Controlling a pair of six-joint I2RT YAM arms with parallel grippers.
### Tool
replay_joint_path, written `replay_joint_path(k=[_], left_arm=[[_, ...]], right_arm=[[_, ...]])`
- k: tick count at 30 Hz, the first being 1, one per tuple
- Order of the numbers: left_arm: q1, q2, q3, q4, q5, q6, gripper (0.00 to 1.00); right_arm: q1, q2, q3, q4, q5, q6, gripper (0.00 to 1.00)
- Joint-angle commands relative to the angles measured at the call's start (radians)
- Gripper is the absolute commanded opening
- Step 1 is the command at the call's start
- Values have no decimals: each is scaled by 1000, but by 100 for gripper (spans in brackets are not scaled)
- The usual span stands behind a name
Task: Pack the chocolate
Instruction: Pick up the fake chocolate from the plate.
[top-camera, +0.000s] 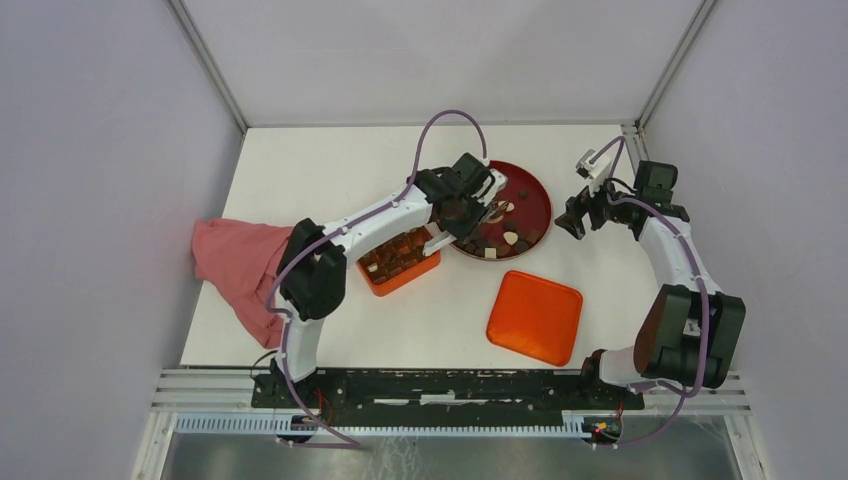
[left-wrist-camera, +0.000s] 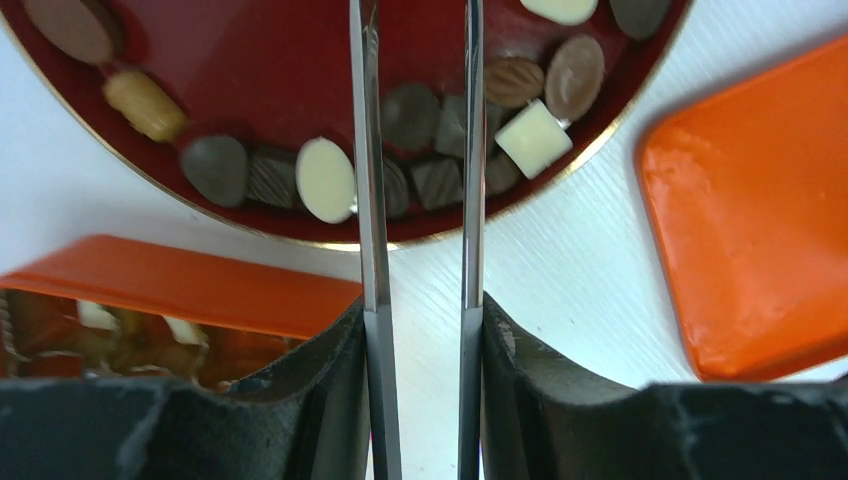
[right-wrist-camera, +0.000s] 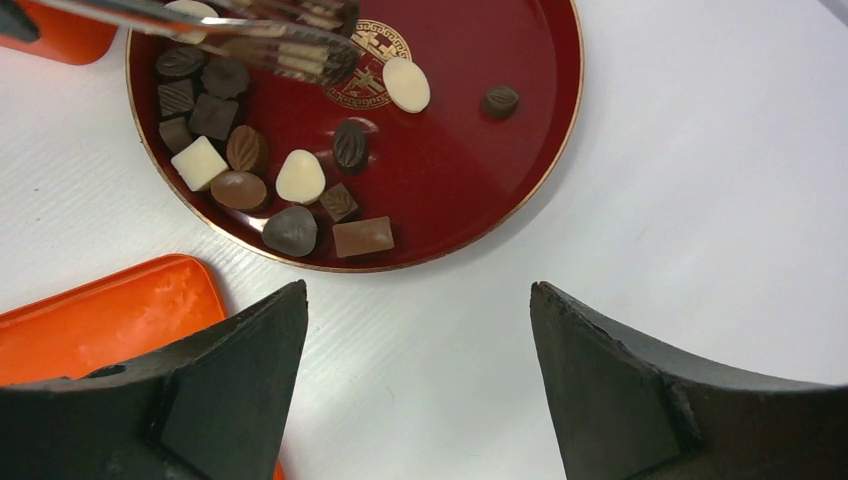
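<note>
Your left claw (left-wrist-camera: 418, 40) has two long thin metal blades. They hang over the red plate (right-wrist-camera: 545, 150) with a small gap between them. You cannot tell if a piece is pinched at the tips, because the left wrist view cuts them off. Your right claw (right-wrist-camera: 418, 290) is spread wide and holds nothing. It sits high over the bench (right-wrist-camera: 700, 200), just beside the plate.

Most of the chocolate (right-wrist-camera: 247, 150) is on the plate, bunched in the upper left of the right wrist view. Some is in the orange box (left-wrist-camera: 180, 285), at the lower left of the left wrist view.

Watch out here. The pieces touch each other, so the blades may push a neighbour or grab two at once. The pieces look smooth and rounded, so one may pop out sideways and roll onto the bench. A hard squeeze may dent a piece. On the way to the box, the blades may bump the plate's rim or the box wall and drop it.
</note>
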Motion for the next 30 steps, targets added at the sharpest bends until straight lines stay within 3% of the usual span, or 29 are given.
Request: replay_joint_path(k=[1,14,30], left_arm=[[33,50,116,2,5,123,44],[68,151,242,-88,123,233,48],[105,217,289,-111,141,267,51]], right_arm=[[1,15,40,-7,-32,-14,87],[0,31,42,-15,-45,-24,87],[0,37,45,-23,-72,-30,87]])
